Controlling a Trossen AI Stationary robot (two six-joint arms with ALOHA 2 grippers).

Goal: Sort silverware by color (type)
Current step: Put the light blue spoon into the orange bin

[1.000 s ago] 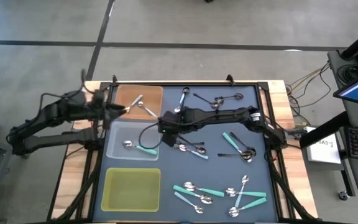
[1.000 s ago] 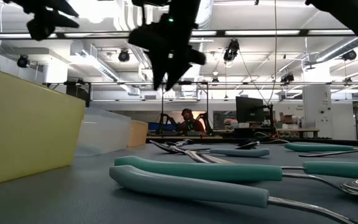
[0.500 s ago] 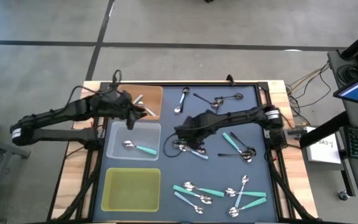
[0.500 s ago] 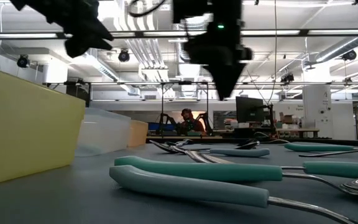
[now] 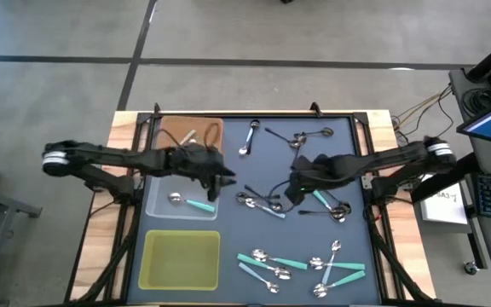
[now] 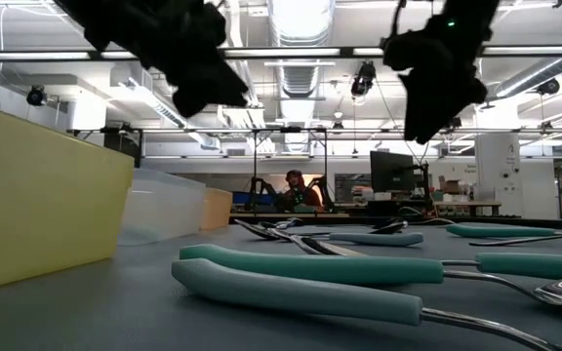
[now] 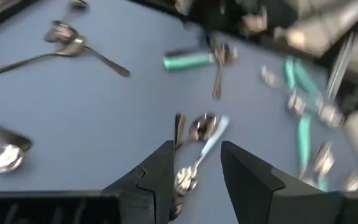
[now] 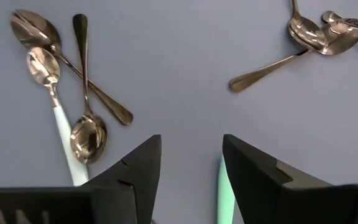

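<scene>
Spoons lie scattered on the dark mat: a small cluster of silver and teal-handled ones point(image 5: 258, 203) in the middle, a far group point(image 5: 288, 135), a teal one crossing a dark one point(image 5: 329, 205) at the right, and a near group point(image 5: 301, 264). My left gripper point(image 5: 221, 181) hangs open above the mat, just right of the clear tray, and looks down on the middle cluster point(image 7: 197, 140). My right gripper point(image 5: 296, 185) hovers open right of that cluster, with a teal handle point(image 8: 225, 186) below its fingers. Both grippers are empty.
The orange tray point(image 5: 169, 128) at the far left holds silver spoons. The clear tray point(image 5: 156, 200) holds one teal-handled spoon, and the yellow-green tray point(image 5: 181, 258) sits at the near left. The two grippers hang well over a hand's width apart over mid-mat. A person sits far behind the table point(image 6: 294, 190).
My left gripper has swung from the orange tray toward the table's right and near side, past the clear tray, to the middle of the mat. My right gripper has drawn back from beside the clear tray toward the table's right. No spoon has moved.
</scene>
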